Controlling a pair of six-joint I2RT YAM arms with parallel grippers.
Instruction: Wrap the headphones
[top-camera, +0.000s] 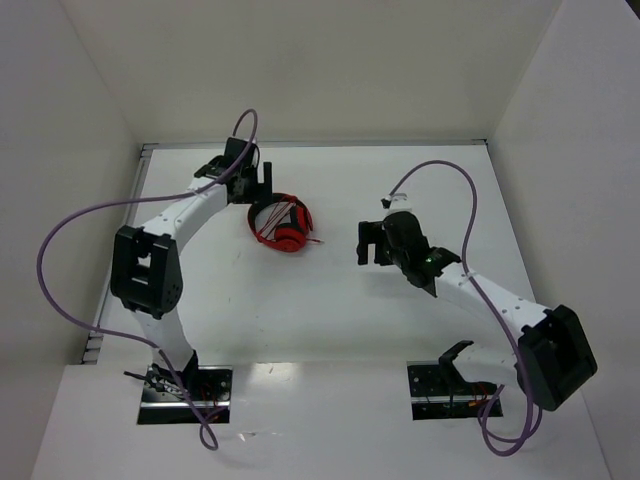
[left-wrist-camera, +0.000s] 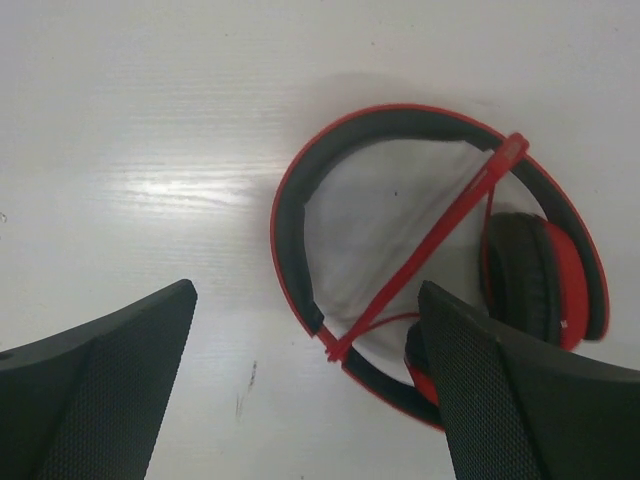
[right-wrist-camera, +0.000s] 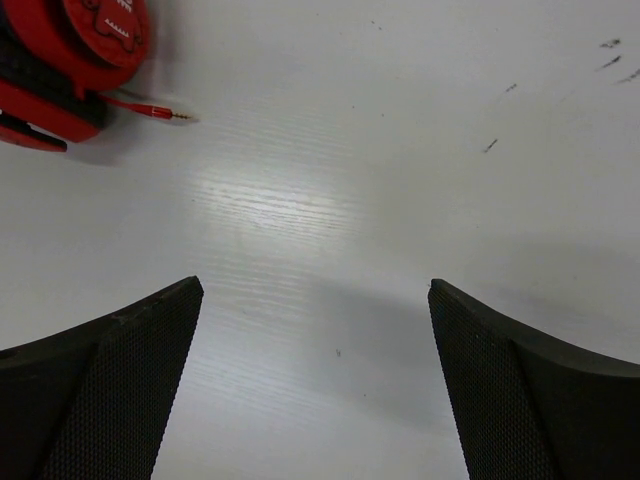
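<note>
The red headphones (top-camera: 282, 226) lie folded on the white table, left of centre. In the left wrist view the black-lined headband (left-wrist-camera: 290, 230) curves round, the thin red cord (left-wrist-camera: 440, 240) is stretched straight across it, and an ear cup (left-wrist-camera: 540, 280) lies at the right. My left gripper (top-camera: 255, 180) hovers over the headphones' far side, open and empty (left-wrist-camera: 307, 288). My right gripper (top-camera: 372, 243) is to the right of the headphones and apart from them, open and empty (right-wrist-camera: 315, 285). Its view shows an ear cup (right-wrist-camera: 70, 60) and the cord's plug (right-wrist-camera: 155, 110) at top left.
White walls (top-camera: 80, 120) enclose the table on the left, back and right. Purple robot cables (top-camera: 60, 240) loop off both arms. The arm bases (top-camera: 185, 385) stand at the near edge.
</note>
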